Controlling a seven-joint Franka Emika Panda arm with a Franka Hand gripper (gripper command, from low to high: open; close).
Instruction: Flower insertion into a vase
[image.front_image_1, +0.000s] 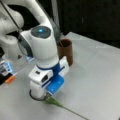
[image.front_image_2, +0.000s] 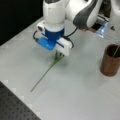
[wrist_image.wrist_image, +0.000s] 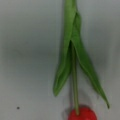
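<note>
The flower (wrist_image.wrist_image: 75, 75) has a green stem and long green leaves, with a red bloom at the bottom edge of the wrist view, and it lies on a plain pale grey bench (image.front_image_2: 82, 92). The vase (image.front_image_2: 110, 60) is dark brown like wood in both front views, against the pale grey bench. The gripper (image.front_image_2: 59, 53), low over the leaves in both front views, sits under a white arm with a bright blue block and band, and an orange piece (image.front_image_1: 10, 79) shows at a front view's left.

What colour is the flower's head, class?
Red. The flower head shows best in the wrist view, at the bottom of its green stem, lying on the grey table.
</note>
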